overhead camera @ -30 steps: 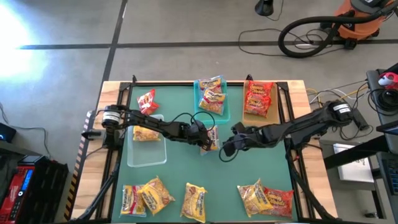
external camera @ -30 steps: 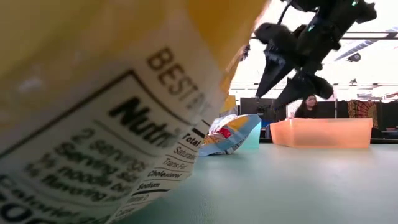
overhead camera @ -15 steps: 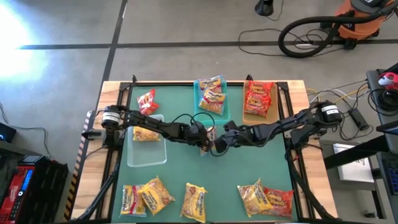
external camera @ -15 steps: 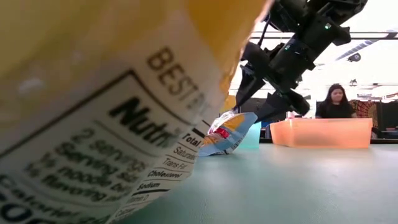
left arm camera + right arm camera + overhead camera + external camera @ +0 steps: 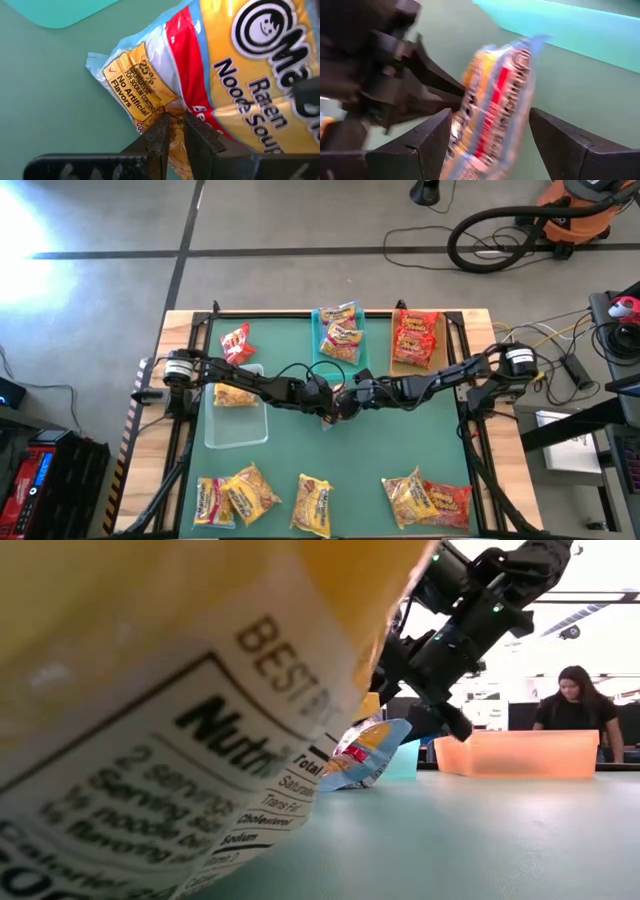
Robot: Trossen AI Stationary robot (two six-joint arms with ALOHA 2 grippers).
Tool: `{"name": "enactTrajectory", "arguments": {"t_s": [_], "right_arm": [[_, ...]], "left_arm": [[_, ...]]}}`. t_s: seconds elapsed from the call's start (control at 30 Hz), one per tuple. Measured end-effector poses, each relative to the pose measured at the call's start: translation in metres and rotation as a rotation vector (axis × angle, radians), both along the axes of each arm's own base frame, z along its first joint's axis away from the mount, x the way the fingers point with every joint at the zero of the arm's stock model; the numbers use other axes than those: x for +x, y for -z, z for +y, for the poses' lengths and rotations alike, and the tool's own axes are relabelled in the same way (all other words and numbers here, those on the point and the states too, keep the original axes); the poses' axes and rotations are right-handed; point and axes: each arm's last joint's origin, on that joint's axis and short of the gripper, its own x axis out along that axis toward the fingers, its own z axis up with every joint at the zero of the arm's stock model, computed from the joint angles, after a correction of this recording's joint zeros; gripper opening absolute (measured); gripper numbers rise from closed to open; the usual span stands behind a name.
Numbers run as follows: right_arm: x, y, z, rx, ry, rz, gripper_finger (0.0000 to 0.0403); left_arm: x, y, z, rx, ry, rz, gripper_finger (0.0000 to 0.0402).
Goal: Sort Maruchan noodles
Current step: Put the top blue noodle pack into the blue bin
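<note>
Crinkly plastic is the whole story here: one noodle packet [image 5: 240, 75] hangs mid-table, just in front of the teal tray [image 5: 345, 358], pinched at its edge by the left gripper [image 5: 172, 135], which is clamped tight on it. The right gripper [image 5: 487, 142] has its fingers spread wide on either side of the packet, not squeezing yet. Looks like a handover to me. To do it well, I'd have the right one close on the packet's body, well clear of the left fingers, and only then let the left side let go, since that wrapper is slippery. Compared with a second ago, the right arm has moved in a little from close beside the packet, and the packet hasn't budged.
</note>
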Motion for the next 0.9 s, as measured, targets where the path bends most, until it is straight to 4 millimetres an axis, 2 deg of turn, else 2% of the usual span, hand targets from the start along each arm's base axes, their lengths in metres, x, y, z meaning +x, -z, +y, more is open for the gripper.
{"name": "enactTrajectory", "arguments": {"t_s": [0.27,0.73,0.9], "right_arm": [[0.008,0.018,-0.001,0.051,-0.017,0.003,0.0256],[0.009,0.015,0.0,0.049,-0.075,0.006,0.0255],[0.01,0.013,0.001,0.035,-0.103,0.003,0.0236]], "left_arm": [[0.0,0.0,0.0,-0.002,0.002,0.003,0.0039],[-0.001,0.001,0.0,0.011,0.014,0.006,0.0039],[-0.001,0.0,-0.002,0.058,0.091,0.016,0.0039]]}}
